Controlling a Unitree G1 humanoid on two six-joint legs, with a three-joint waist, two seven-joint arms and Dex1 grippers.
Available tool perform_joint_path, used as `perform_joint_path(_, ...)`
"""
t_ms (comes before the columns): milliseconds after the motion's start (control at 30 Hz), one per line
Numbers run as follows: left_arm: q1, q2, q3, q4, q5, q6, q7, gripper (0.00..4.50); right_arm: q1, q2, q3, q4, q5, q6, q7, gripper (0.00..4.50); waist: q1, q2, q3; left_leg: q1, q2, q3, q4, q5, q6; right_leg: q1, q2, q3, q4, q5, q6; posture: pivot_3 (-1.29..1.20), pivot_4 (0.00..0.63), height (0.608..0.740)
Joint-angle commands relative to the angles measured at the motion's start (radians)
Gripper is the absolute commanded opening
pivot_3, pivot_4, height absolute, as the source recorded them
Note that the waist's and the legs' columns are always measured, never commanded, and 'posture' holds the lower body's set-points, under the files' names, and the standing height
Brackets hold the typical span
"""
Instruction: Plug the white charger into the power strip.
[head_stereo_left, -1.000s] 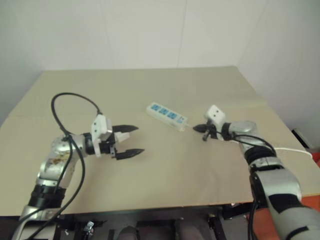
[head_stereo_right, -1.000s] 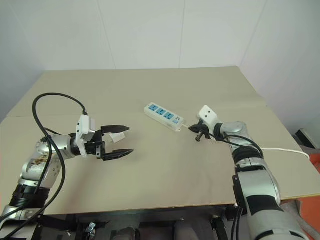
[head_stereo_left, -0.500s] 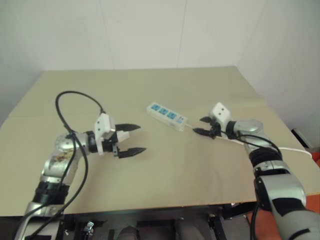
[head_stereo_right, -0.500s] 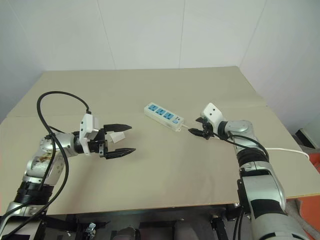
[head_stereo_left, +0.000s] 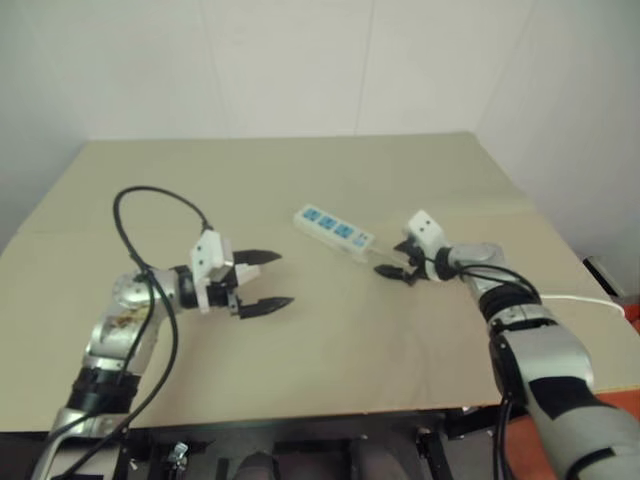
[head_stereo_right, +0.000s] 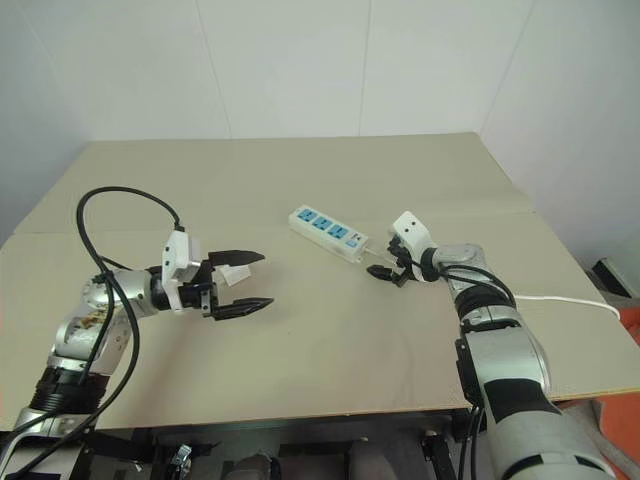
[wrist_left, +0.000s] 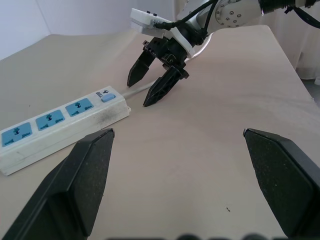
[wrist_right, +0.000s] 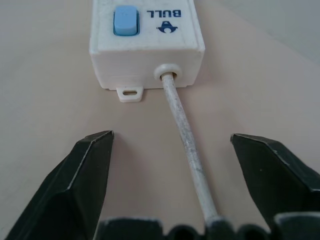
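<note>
White power strip (head_stereo_right: 328, 233) lies on our table (head_stereo_right: 300, 330); our right gripper (head_stereo_right: 383, 270) gapes around its cable (wrist_right: 187, 145), our left gripper (head_stereo_right: 243, 282) spread, empty.

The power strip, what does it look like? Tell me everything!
The power strip is a long, flat white plastic bar lying on the tan table. It has three blue socket faces, all empty, and a small blue switch at the end where its thin white cable comes out. Nothing grips it; the open right gripper straddles the cable.
</note>
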Motion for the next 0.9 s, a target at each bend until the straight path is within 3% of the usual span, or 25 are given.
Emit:
perform_joint_path(33, 0.011, 0.007, 0.009, -0.039, 0.001, -0.009, 0.01, 4.5, -0.03, 0.005, 0.001, -0.004, -0.007, 0.003, 0.0, 3.13, 0.0, 0.0, 0.0, 0.0, 0.0, 0.0, 0.0, 0.0, 0.0, 0.0, 0.0, 0.0, 0.0, 0.0, 0.0, 0.0, 0.15, 0.74)
perform_joint_path(200, 0.022, 0.004, 0.008, -0.053, -0.002, -0.005, 0.018, 4.5, -0.026, 0.012, 0.01, -0.002, -0.019, 0.019, 0.005, 1.26, -0.003, 0.0, 0.0, 0.0, 0.0, 0.0, 0.0, 0.0, 0.0, 0.0, 0.0, 0.0, 0.0, 0.0, 0.0, 0.0, 0.15, 0.74)
perform_joint_path(333, 0.02, 0.001, 0.002, -0.053, -0.003, -0.004, 0.017, 4.5, -0.015, 0.013, 0.01, -0.01, -0.022, 0.009, 0.015, 0.02, -0.005, 0.0, 0.0, 0.001, 0.0, 0.0, 0.0, 0.0, 0.0, 0.0, 0.0, 0.0, 0.0, 0.0, 0.0, 0.0, 0.15, 0.74)
perform_joint_path(533, 0.011, 0.009, 0.006, -0.051, -0.006, -0.001, 0.013, 4.5, 0.066, -0.024, 0.005, -0.16, 0.008, -0.003, 0.093, 0.02, -0.011, 0.0, 0.0, 0.0, 0.0, 0.0, 0.0, 0.0, 0.0, 0.0, 0.0, 0.0, 0.0, 0.0, 0.0, 0.0, 0.15, 0.74)
perform_joint_path(767, -0.007, 0.039, 0.019, -0.028, 0.002, -0.007, 0.003, 4.5, 0.505, -0.139, -0.084, -0.867, 0.15, 0.214, 0.132, 0.02, 0.015, 0.0, 0.0, -0.001, 0.0, -0.003, 0.0, 0.0, 0.0, 0.0, -0.001, -0.002, 0.0, 0.0, 0.001, 0.0, 0.15, 0.74)
perform_joint_path(900, -0.019, 0.05, 0.017, -0.009, 0.005, -0.015, -0.008, 4.5, 0.704, -0.207, -0.128, -1.148, 0.19, 0.335, 0.097, 0.02, 0.026, 0.0, 0.0, -0.001, -0.001, -0.002, 0.001, 0.0, 0.0, 0.001, -0.001, -0.002, 0.0, -0.001, 0.003, 0.0, 0.15, 0.74)
